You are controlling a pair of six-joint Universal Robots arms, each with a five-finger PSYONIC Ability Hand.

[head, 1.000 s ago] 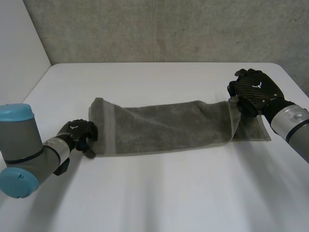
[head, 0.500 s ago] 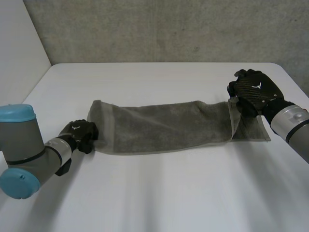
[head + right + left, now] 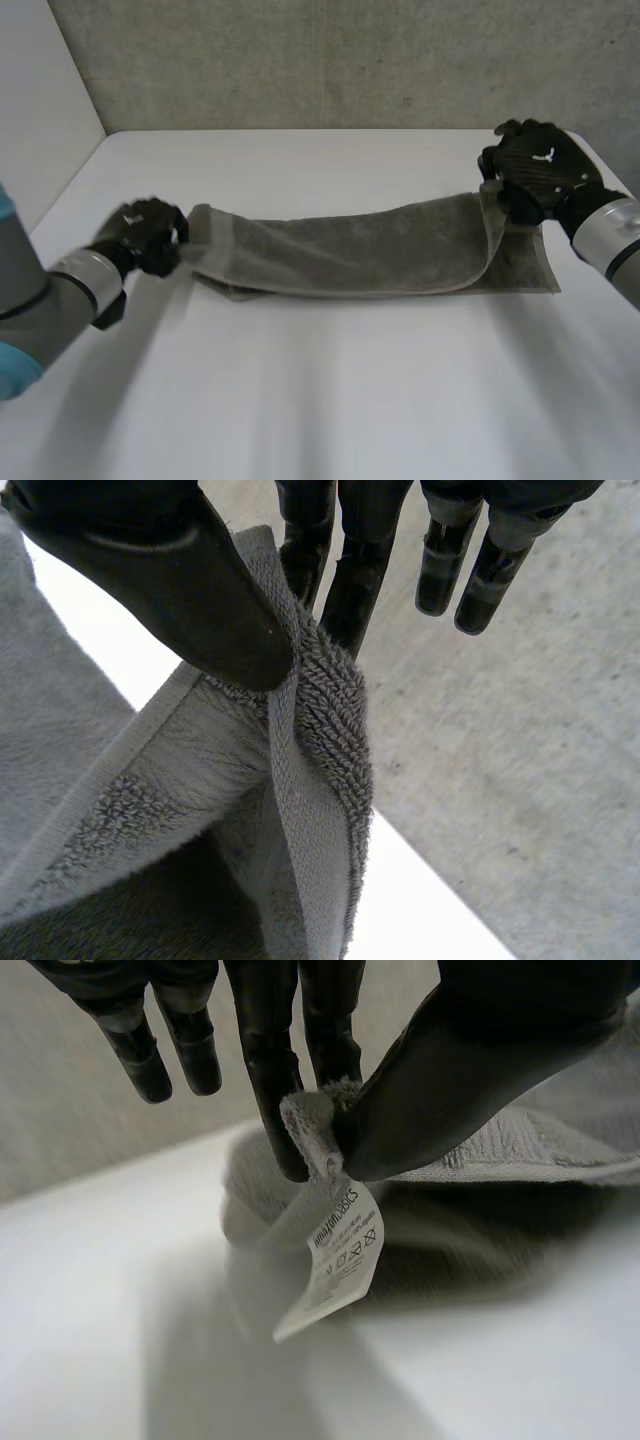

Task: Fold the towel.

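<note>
Both hands pinch the grey towel [image 3: 350,255] stretched across the white table [image 3: 330,400] — the left hand [image 3: 145,235] at its labelled end corner, the right hand [image 3: 535,175] at the opposite end — and the thin thumb-and-finger holds could slip if the cloth is drawn too taut

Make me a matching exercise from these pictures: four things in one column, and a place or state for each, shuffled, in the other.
Column one
1. left hand
2. right hand
3. care label
4. table

Column two
A. white, lying under the towel
B. pinches the towel's right end, lifted off the table
C. hangs from the towel corner pinched between thumb and fingers
D. pinches the towel's left end

Pairs: 1-D, 2-B, 3-C, 4-A
</note>
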